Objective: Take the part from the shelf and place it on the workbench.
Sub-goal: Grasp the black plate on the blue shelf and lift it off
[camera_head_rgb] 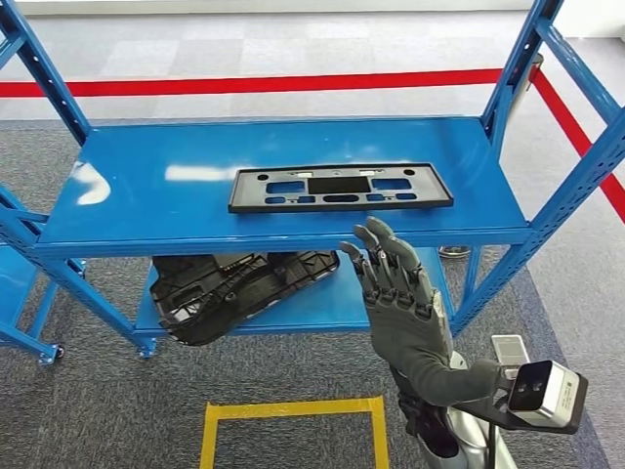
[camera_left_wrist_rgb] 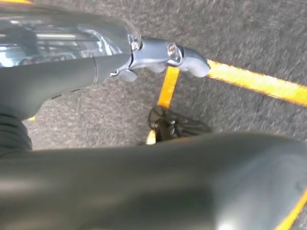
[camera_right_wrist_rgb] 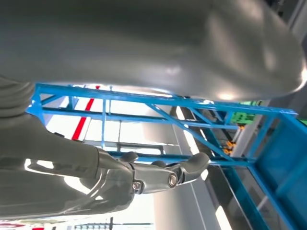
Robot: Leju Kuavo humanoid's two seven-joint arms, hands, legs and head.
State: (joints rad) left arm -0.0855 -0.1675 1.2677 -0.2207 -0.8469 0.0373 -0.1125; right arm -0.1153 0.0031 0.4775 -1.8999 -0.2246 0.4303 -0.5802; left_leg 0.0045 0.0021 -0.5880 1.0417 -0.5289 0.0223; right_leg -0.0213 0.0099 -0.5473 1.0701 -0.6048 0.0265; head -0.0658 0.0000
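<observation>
The fingers [camera_head_rgb: 383,256] of the right hand [camera_head_rgb: 401,303] are open but close together and nothing is held, just before the shelf's [camera_head_rgb: 147,186] front edge, near the part [camera_head_rgb: 339,187]. How the left hand's [camera_left_wrist_rgb: 170,55] fingers lie cannot be told.

Bare blue shelf [camera_head_rgb: 147,186] left of the part [camera_head_rgb: 341,188], open near edge, uprights [camera_head_rgb: 516,78] flanking far corners, right hand [camera_head_rgb: 397,293] raised just near

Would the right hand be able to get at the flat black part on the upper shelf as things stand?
Probably yes. The right hand is raised, holding nothing, just in front of the shelf, below its front edge. The flat black part lies alone near that edge with nothing over it.
</observation>
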